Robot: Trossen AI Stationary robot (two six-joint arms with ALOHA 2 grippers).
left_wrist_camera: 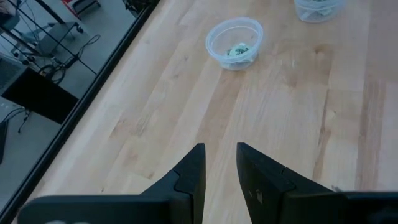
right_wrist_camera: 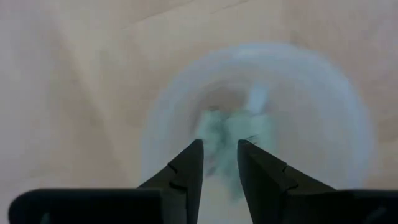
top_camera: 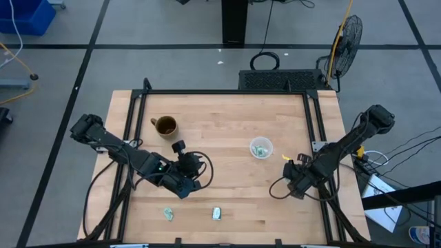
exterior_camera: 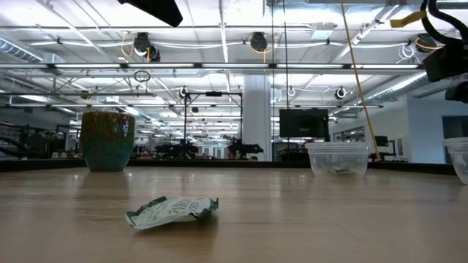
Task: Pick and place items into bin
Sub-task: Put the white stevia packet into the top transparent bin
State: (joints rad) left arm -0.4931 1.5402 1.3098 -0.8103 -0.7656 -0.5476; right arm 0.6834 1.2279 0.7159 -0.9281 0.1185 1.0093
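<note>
While two packets [top_camera: 167,213] are lying on the bench [top_camera: 227,117] near the left gripper [left_wrist_camera: 219,149], both grippers are standing slightly parted and empty, with the right gripper [right_wrist_camera: 219,144] facing the bin [top_camera: 251,147]. Being light and crinkly, the packets are probably calling for a pinch across the middle.

Tabletop [top_camera: 227,138]: pale wooden planks inside a dark metal frame.
Mug [top_camera: 165,126]: brown, upright, toward the far left of the tabletop.
Bin [top_camera: 260,147]: small clear round container right of centre, with pale packets inside.
Green-white packet [top_camera: 167,213]: flat near the front edge, left of centre.
Silvery packet [top_camera: 216,213]: flat near the front edge, well apart from the green-white packet.
</note>
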